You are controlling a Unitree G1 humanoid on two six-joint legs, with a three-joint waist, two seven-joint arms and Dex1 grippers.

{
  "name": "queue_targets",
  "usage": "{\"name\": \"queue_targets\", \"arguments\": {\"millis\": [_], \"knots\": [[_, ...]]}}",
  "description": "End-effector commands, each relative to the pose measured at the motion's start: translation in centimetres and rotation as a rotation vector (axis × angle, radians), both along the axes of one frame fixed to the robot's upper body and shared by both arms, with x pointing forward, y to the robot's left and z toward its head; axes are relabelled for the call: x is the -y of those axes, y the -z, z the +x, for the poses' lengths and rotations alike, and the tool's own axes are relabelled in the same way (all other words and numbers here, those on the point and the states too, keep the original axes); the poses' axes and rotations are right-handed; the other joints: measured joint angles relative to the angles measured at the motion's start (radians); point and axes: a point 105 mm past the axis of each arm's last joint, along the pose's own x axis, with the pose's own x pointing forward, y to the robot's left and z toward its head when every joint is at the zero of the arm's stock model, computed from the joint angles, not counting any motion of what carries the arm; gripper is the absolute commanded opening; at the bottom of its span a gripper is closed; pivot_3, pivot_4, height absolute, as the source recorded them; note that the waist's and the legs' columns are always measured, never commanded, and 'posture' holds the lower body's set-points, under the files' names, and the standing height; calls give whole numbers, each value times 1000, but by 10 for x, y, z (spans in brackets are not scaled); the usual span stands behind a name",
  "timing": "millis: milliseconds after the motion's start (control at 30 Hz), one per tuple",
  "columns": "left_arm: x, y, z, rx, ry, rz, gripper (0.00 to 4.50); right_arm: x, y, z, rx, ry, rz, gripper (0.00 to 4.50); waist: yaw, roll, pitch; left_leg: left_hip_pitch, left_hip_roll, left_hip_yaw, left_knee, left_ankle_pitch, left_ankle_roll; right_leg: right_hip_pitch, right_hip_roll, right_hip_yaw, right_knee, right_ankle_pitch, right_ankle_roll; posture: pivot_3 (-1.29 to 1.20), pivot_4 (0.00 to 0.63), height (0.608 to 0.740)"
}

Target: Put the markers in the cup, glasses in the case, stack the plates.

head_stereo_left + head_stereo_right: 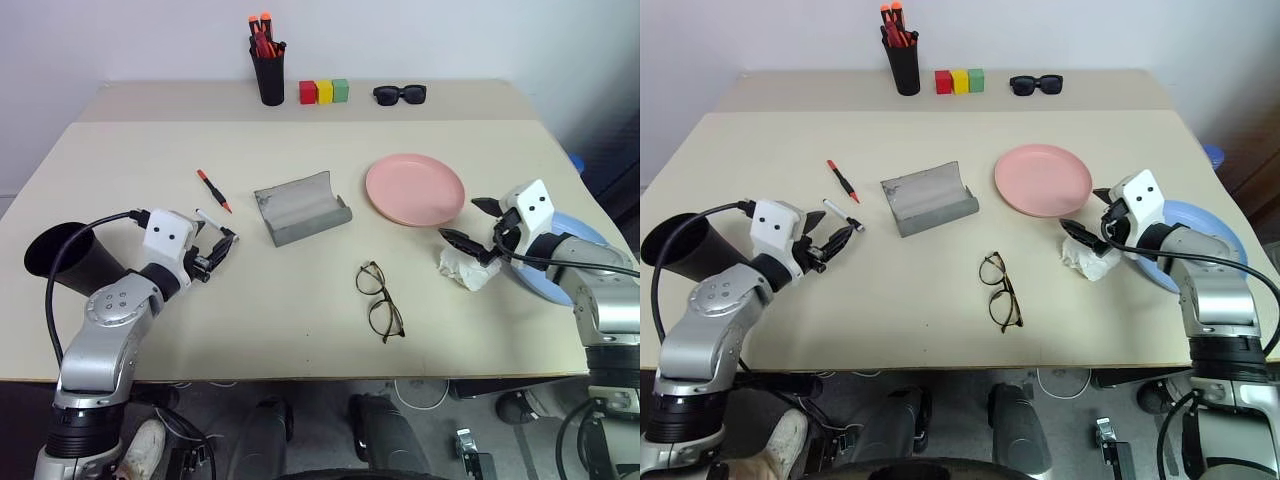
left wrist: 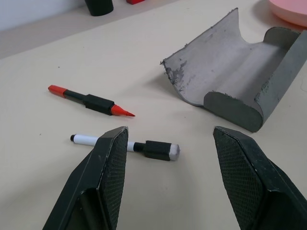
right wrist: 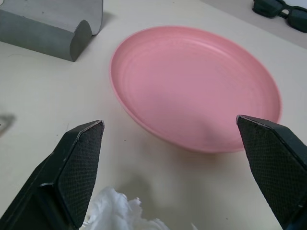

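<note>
Starting on markers: left gripper (image 2: pixel 165 179) jaws apart, whitish dark-ended marker (image 2: pixel 127 145) just ahead, red-orange marker (image 1: pixel 214 190) at its 12 o'clock. Right gripper (image 3: pixel 180 175) wide open facing round pink plastic plate (image 3: pixel 196 86). Next, probably: close on whitish marker, carry to big black tapered cup (image 1: pixel 62 258) at 9 o'clock.

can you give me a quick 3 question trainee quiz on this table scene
1. True or false: the glasses lie inside the case.
2. Which marker lies nearest the left gripper? A) red marker B) white marker C) one in the pen holder
3. Fill in: the right gripper is open and faces the ____ plate.

Key: 1 false, they lie on the table in front of it. 2 B. 3 pink.
</note>
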Motion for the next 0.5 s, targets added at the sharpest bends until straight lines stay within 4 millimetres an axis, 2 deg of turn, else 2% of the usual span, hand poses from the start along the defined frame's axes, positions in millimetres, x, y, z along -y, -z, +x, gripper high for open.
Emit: {"name": "queue_targets", "arguments": {"millis": [33,267,500], "knots": [[3,-9,1,34,3,0,2857,-7,-16,2,57,-22,-10,4500,0,0,0,0,0,0,0,0,0,0,0,0,0,0,0,0,150,740],[10,-16,1,39,4,-9,2857,-18,-17,4,63,-48,-18,4500,0,0,0,0,0,0,0,0,0,0,0,0,0,0,1,0,150,740],[15,-14,5,34,-25,-16,2857,-42,-17,8,87,-91,-6,4500,-1,0,0,0,0,0,0,0,0,0,0,0,0,1,2,0,150,740]]}}
